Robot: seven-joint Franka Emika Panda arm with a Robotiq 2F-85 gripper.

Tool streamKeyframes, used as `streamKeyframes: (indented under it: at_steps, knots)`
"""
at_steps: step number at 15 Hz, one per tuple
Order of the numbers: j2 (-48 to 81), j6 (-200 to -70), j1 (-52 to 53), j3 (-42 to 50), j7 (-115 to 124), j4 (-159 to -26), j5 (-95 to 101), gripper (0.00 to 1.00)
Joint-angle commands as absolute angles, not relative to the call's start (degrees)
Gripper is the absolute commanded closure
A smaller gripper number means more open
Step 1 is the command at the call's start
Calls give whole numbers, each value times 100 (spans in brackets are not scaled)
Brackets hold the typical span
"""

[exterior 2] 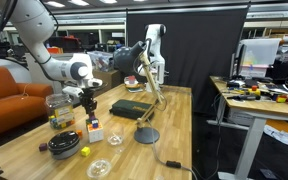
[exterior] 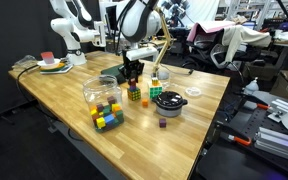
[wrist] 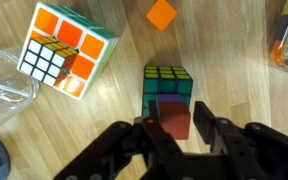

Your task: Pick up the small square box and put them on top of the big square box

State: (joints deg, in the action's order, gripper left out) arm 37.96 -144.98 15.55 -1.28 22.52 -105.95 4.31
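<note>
My gripper [wrist: 174, 125] is opening around a small red cube [wrist: 172, 118] and shows in both exterior views [exterior: 132, 78] [exterior 2: 90, 105]. Right under it in the wrist view is a green-faced puzzle cube [wrist: 167, 82] standing on the wooden table. A white-sided puzzle cube [wrist: 66, 50] lies to its upper left, and a small orange cube [wrist: 161, 14] lies above it. The flat dark green box [exterior 2: 129, 108] lies on the table beyond the gripper in an exterior view. It is out of the wrist view.
A clear jar of coloured cubes [exterior: 104, 105] [exterior 2: 59, 110] stands close to the gripper. A black bowl [exterior: 168, 101] [exterior 2: 66, 147], a small purple cube [exterior: 163, 124], a grey disc [exterior 2: 147, 135] and a wooden stand [exterior 2: 149, 85] are also on the table.
</note>
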Motion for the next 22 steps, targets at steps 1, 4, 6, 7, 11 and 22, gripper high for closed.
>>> streamKeyframes:
  at_steps: [1,4,6,7,11,22]
  knots:
    - [3816,-14311,1521,-152,2172,-10483,232,26]
    - [3625,-14458,1444,-214,2061,-10653,150,5]
    - [3354,-14564,1378,-283,1889,-10900,91,0]
    - [3187,-14583,1347,-321,1785,-11040,53,0]
    - [3278,-14484,1483,-195,1954,-10879,170,0]
    - [3273,-14490,1476,-203,1937,-10924,168,0]
